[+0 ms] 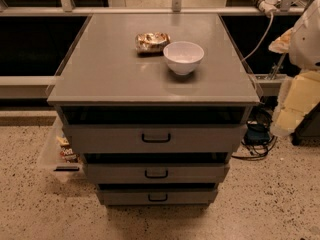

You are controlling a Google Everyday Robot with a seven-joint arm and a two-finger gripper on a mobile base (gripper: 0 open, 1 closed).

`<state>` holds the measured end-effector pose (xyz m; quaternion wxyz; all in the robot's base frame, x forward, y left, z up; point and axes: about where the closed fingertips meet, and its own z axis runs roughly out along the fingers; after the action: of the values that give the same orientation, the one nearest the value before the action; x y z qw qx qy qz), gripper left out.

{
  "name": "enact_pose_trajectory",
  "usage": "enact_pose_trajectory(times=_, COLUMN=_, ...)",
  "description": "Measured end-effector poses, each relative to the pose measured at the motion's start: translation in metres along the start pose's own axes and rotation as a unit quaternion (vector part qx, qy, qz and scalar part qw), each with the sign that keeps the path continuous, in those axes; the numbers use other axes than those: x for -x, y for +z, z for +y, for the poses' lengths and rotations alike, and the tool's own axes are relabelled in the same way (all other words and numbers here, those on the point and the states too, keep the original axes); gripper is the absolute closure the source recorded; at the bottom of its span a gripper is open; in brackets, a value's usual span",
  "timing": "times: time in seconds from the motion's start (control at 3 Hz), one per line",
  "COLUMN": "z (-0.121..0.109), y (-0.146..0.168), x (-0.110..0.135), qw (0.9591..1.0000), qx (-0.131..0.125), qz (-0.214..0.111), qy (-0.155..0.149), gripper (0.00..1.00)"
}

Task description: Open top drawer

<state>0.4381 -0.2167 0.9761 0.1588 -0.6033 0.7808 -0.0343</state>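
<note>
Grey top drawer (156, 139), black loop handle (156, 138), hand (286, 121) far right

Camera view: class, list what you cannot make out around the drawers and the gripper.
- Top drawer, camera view: its inside is dark, hidden under the tabletop.
- Gripper, right of the cabinet: partly cut off by the right edge, pose unclear.
- Bag: label too small to read.
- Bin, on the floor at left: partly hidden behind the cabinet.
</note>
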Motion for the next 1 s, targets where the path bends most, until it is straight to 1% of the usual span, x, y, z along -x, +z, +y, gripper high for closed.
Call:
enact_pose_trajectory(times=0.33, z=0.0, y=0.0, x=0.0, qw=1.0, qx=0.0, qz=0.0, qy=0.0, gripper=0.0)
enact_pose_trajectory(times=0.67, z=0.002, y=0.003, x=-0.003, qw=1.0, qx=-0.001, qz=-0.008, qy=0.005, gripper=0.0)
enact_pose_trajectory(times=1.0, z=0.021, y=0.024, x=-0.013, qw=0.999, qx=-0.002, qz=-0.039, qy=0.024, gripper=0.0)
